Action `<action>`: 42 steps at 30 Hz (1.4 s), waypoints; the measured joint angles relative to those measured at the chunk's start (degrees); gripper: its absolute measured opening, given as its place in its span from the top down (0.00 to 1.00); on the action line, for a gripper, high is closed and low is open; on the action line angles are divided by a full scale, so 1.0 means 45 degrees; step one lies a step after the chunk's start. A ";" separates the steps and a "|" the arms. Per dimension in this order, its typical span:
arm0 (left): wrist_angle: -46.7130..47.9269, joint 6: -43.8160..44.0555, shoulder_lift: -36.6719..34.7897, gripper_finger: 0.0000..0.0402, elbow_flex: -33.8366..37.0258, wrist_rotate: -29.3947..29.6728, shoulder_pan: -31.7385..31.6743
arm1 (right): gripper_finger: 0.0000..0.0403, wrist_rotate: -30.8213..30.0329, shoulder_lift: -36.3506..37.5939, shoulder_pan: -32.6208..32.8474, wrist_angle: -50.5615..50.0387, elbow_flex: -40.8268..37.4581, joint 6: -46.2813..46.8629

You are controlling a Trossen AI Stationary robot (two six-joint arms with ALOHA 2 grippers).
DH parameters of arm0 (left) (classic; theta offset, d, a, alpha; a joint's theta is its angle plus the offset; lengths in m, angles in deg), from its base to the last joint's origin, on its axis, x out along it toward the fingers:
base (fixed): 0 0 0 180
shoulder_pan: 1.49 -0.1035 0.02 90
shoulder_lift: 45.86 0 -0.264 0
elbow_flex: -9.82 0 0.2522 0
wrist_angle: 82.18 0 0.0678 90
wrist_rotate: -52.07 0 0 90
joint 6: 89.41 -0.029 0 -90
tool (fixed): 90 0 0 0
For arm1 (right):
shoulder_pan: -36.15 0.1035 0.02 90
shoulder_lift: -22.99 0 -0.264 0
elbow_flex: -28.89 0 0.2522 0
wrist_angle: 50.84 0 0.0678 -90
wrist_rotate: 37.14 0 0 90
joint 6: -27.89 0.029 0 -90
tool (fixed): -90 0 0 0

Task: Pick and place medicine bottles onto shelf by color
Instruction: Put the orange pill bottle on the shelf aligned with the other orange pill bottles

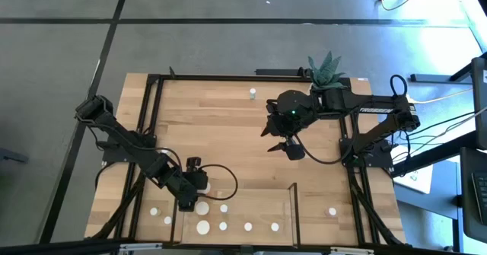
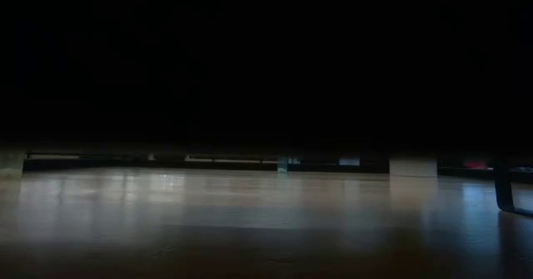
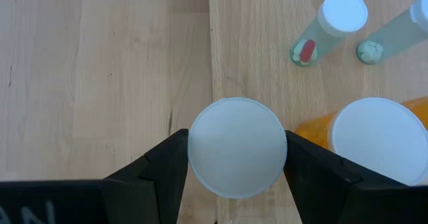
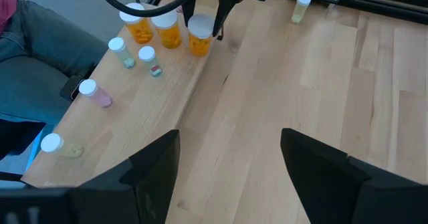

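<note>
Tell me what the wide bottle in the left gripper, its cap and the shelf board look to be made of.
Wide bottle: looks like translucent amber plastic, since its contents show through the wall. Its cap: probably matte white plastic, plain and without gloss. Shelf board: light wood with visible grain and plank seams, a smooth low-sheen finish. The left gripper has its fingers on either side of the cap.

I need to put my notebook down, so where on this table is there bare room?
The broad middle of the table is bare, between the lone bottle by the far edge and the shelf. It's crowded on the shelf's left part, where the left tool brackets a wide bottle among others.
</note>
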 joint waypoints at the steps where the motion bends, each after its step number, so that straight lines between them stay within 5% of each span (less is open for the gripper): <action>1: 0.0000 0.0000 0.0000 0.48 0.0000 0.0000 0.0000 | 0.35 0.0001 0.0000 0.0000 0.0000 0.0000 0.0000; 42: -0.0160 0.0018 0.0000 0.48 0.0005 -0.0295 0.0019 | 0.35 0.0001 0.0004 0.0005 0.0005 0.0000 0.0000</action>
